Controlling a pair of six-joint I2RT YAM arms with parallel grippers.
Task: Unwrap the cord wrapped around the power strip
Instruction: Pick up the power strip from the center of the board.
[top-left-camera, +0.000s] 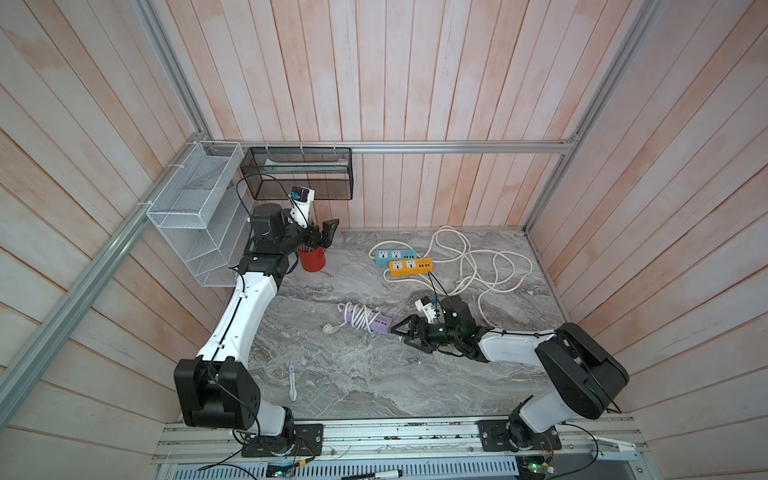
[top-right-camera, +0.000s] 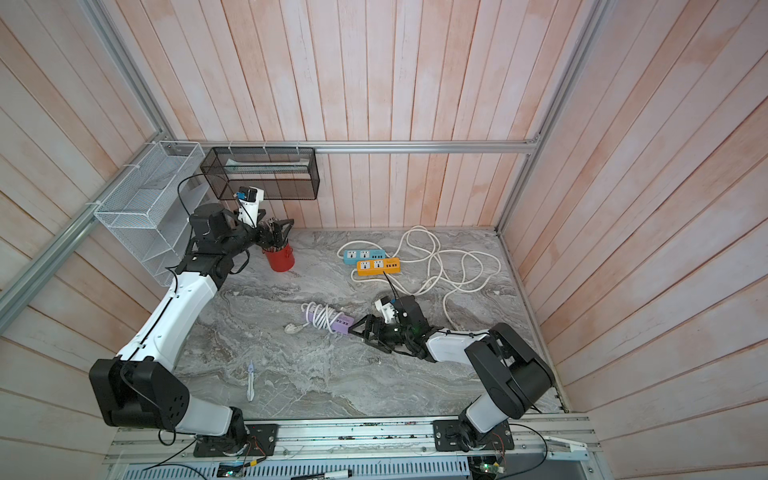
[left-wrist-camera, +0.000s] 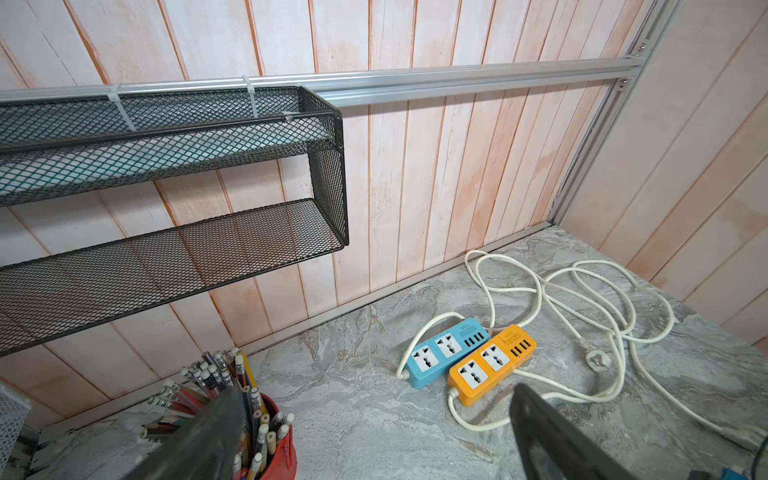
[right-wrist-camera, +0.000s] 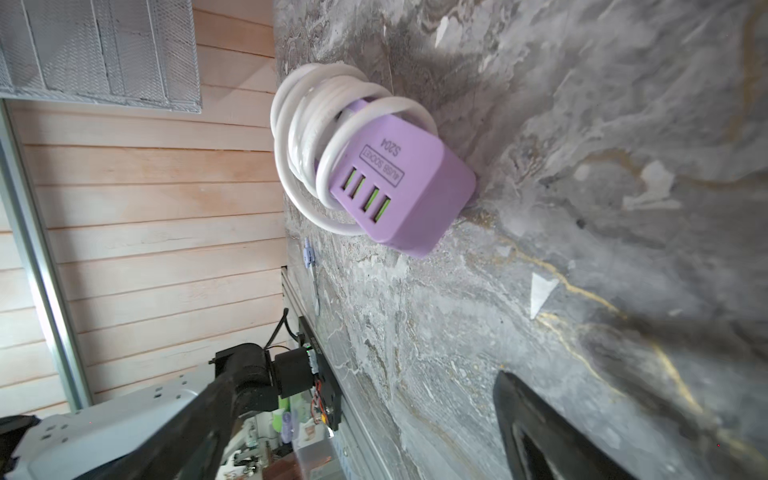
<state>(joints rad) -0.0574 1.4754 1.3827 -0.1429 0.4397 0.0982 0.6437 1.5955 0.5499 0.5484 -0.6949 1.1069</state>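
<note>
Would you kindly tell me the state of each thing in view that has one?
purple power strip: lying flat, white cord coiled around it.
blue power strip: flat, unwrapped.
orange power strip: flat, unwrapped.
red cup: upright, holding pencils.
left gripper: jaws open, empty.
right gripper: jaws open, empty, near the purple power strip.

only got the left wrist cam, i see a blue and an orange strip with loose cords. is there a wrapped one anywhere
Observer: Yes, a purple power strip lies nearer the front of the table, its white cord coiled around it.
Operator: is a gripper on it
Observer: No. The right gripper is open, pointed at the strip's USB end, holding nothing.
Operator: where's the plug
Observer: The plug lies loose on the table, at the strip's far end from that gripper.
</note>
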